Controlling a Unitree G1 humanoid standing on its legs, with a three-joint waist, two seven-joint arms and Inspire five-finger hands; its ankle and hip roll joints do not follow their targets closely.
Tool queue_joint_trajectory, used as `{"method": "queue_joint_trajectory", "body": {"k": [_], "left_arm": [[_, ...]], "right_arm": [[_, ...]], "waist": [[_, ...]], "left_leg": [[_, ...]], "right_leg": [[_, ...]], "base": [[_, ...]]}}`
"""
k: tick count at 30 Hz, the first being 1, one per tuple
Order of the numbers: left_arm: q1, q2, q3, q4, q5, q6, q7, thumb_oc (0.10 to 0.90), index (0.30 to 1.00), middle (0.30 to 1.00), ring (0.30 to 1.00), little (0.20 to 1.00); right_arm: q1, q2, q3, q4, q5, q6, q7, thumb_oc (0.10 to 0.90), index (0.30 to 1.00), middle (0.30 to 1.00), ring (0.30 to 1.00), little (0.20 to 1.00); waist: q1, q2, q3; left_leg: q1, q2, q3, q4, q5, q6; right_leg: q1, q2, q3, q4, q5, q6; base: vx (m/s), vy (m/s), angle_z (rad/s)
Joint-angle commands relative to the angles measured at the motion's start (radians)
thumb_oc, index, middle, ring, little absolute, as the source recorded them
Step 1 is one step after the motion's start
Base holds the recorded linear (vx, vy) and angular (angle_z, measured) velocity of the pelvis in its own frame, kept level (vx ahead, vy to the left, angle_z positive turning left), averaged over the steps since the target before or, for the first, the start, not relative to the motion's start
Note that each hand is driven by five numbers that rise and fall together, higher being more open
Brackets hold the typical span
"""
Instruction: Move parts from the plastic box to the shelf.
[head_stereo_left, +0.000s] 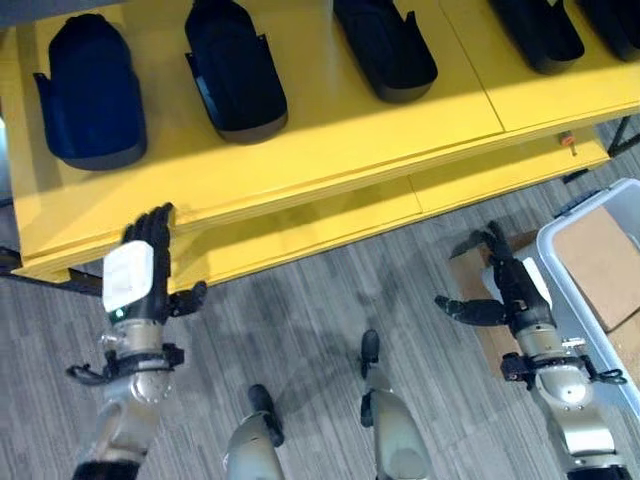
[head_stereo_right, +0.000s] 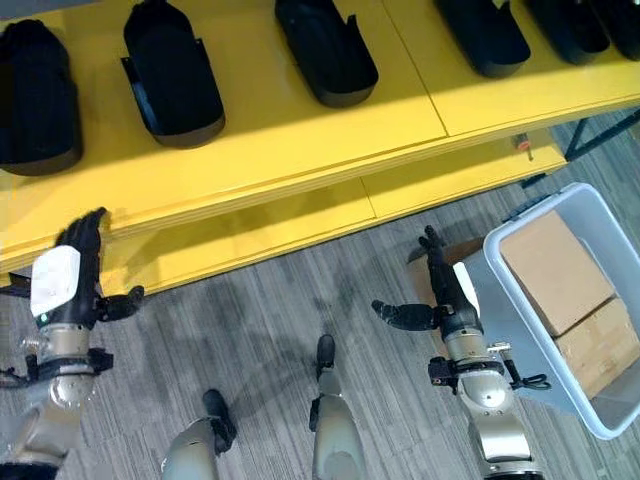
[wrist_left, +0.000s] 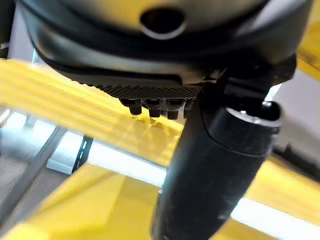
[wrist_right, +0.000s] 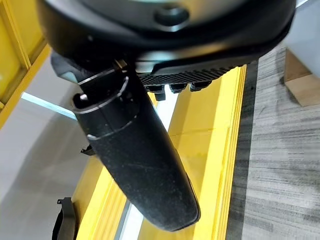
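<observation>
You are looking down on a yellow shelf (head_stereo_left: 330, 130) that is carrying a row of dark moulded parts (head_stereo_left: 235, 70) on its top board, each one lying apart from its neighbours. A lower yellow board (head_stereo_right: 300, 225) is showing beneath the front edge of the top one.

Your left hand (head_stereo_left: 145, 265) is reaching up at the front edge of the shelf, near its left end. Its fingers (head_stereo_left: 155, 225) are lying straight and together, their tips at the shelf's edge, and the thumb is sticking out to the side. It is holding nothing. In the left wrist view the thumb (wrist_left: 215, 170) is standing out in front of the yellow boards, with nothing between it and the fingertips.

Your right hand (head_stereo_right: 450, 295) is hanging over the grey wood-pattern floor (head_stereo_right: 280, 320), just beside the pale plastic box (head_stereo_right: 590, 205) at the right. Its fingers (head_stereo_right: 437, 255) are stretched straight towards the shelf and the thumb is pointing sideways, away from the box; this hand is also carrying nothing. The right wrist view is showing the thumb (wrist_right: 140, 170) extended before the yellow shelf edge.

Inside the plastic box you are seeing two brown cardboard pieces (head_stereo_right: 555, 265), lying side by side. Another bit of brown cardboard (head_stereo_left: 470, 280) is lying on the floor beside the box, partly behind the right hand.
</observation>
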Motion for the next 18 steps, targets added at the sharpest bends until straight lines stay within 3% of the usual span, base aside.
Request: {"method": "queue_joint_trajectory", "body": {"k": [1,2,3,5,6,8,10,15,18], "left_arm": [[-0.012,0.018,0.053,-0.058,-0.331,-0.178,-0.083,0.900,1.000,1.000,1.000,1.000],[-0.010,0.018,0.054,-0.060,-0.333,-0.178,-0.085,0.900,1.000,1.000,1.000,1.000],[0.026,-0.018,0.021,-0.068,-0.509,-0.206,-0.150,0.900,1.000,1.000,1.000,1.000],[0.043,-0.021,0.008,-0.074,-0.564,-0.207,-0.184,0.900,1.000,1.000,1.000,1.000],[0.069,-0.054,-0.035,-0.070,-0.728,-0.218,-0.254,0.900,1.000,1.000,1.000,1.000],[0.084,-0.075,-0.079,-0.057,-0.853,-0.211,-0.308,0.900,1.000,1.000,1.000,1.000],[0.104,-0.076,-0.079,-0.065,-0.864,-0.207,-0.326,0.900,1.000,1.000,1.000,1.000],[0.180,-0.124,-0.149,-0.051,-1.088,-0.173,-0.420,0.900,1.000,1.000,1.000,1.000],[0.194,-0.126,-0.163,-0.054,-1.081,-0.168,-0.430,0.900,1.000,1.000,1.000,1.000]], "right_arm": [[-0.034,-0.043,-0.091,-0.099,0.010,-0.104,-0.011,0.900,1.000,1.000,1.000,1.000],[-0.033,-0.043,-0.091,-0.100,0.010,-0.104,-0.010,0.900,1.000,1.000,1.000,1.000],[-0.016,-0.037,-0.080,-0.109,0.024,-0.108,0.001,0.900,1.000,1.000,1.000,1.000],[-0.005,-0.035,-0.080,-0.113,0.029,-0.110,0.006,0.900,1.000,1.000,1.000,1.000],[0.008,-0.024,-0.073,-0.117,0.037,-0.115,0.014,0.900,1.000,1.000,1.000,1.000],[0.013,-0.015,-0.063,-0.118,0.051,-0.121,0.016,0.900,1.000,1.000,1.000,1.000],[0.029,-0.012,-0.065,-0.126,0.054,-0.122,0.022,0.900,1.000,1.000,1.000,1.000],[0.083,0.029,-0.033,-0.131,0.131,-0.130,0.048,0.900,1.000,1.000,1.000,1.000],[0.095,0.033,-0.019,-0.128,0.130,-0.128,0.048,0.900,1.000,1.000,1.000,1.000]], "waist": [[-0.001,0.025,-0.069],[-0.003,0.023,-0.070],[0.006,0.032,-0.083],[0.007,0.035,-0.090],[0.014,0.043,-0.109],[0.020,0.051,-0.131],[0.020,0.052,-0.143],[0.028,0.068,-0.221],[0.032,0.074,-0.243]], "left_leg": [[0.014,-0.076,-0.090,-0.077,0.015,0.068],[0.013,-0.079,-0.091,-0.080,0.022,0.070],[0.038,-0.076,-0.105,-0.099,0.031,0.067],[0.050,-0.075,-0.109,-0.110,0.036,0.068],[0.076,-0.073,-0.122,-0.139,0.056,0.064],[0.101,-0.066,-0.132,-0.164,0.075,0.059],[0.108,-0.068,-0.136,-0.180,0.084,0.061],[0.182,-0.031,-0.136,-0.271,0.137,0.043],[0.201,-0.020,-0.135,-0.299,0.157,0.036]], "right_leg": [[0.141,-0.058,-0.070,0.068,-0.164,0.066],[0.140,-0.060,-0.071,0.066,-0.160,0.065],[0.167,-0.056,-0.088,0.071,-0.172,0.065],[0.179,-0.054,-0.094,0.070,-0.177,0.065],[0.203,-0.050,-0.115,0.070,-0.185,0.066],[0.232,-0.043,-0.133,0.066,-0.192,0.066],[0.237,-0.042,-0.137,0.060,-0.191,0.064],[0.301,-0.010,-0.158,0.013,-0.196,0.066],[0.315,-0.001,-0.157,0.003,-0.198,0.068]], "base": [[0.01,-0.163,0.29],[0.02,-0.149,0.26],[-0.02,-0.090,0.18],[-0.01,-0.119,0.19],[-0.03,-0.154,0.24],[-0.06,-0.133,0.18],[-0.02,-0.064,0.20],[-0.04,-0.105,0.10],[-0.03,-0.050,-0.03]]}}
